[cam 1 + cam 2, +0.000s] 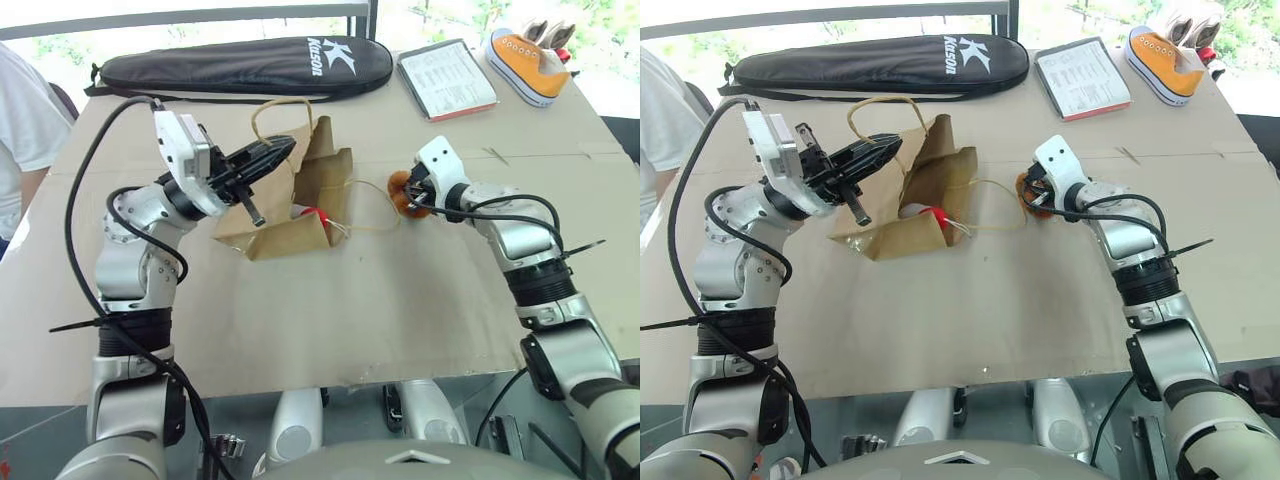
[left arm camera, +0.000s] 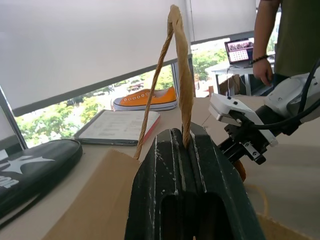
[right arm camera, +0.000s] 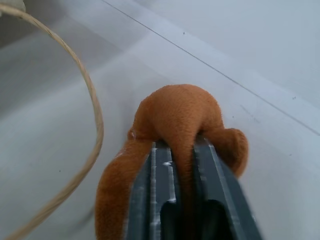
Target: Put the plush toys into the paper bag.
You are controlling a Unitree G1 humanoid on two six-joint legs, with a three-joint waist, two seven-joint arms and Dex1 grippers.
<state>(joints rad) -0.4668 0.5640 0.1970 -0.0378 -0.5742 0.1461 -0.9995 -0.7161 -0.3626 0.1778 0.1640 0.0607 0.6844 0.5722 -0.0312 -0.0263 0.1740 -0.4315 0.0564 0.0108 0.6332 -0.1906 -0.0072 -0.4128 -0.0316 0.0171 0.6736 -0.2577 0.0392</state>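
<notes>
The brown paper bag (image 1: 288,236) lies crumpled on the table's middle, its mouth facing right. My left gripper (image 1: 284,150) is shut on one of its twisted handles (image 2: 180,75) and holds it up above the bag. A white plush toy with a red end (image 1: 309,214) lies inside the bag's mouth. To the right of the bag, my right gripper (image 1: 411,196) is shut on the round brown plush toy (image 3: 175,112), low over the table. The bag's other handle (image 1: 376,216) lies loose on the table between bag and brown toy.
A long black racket case (image 1: 240,65) lies along the far edge. A booklet (image 1: 447,78) and an orange sneaker (image 1: 528,65) sit at the far right. A person in white (image 1: 20,120) is at the left; another person (image 2: 280,35) stands beyond the table.
</notes>
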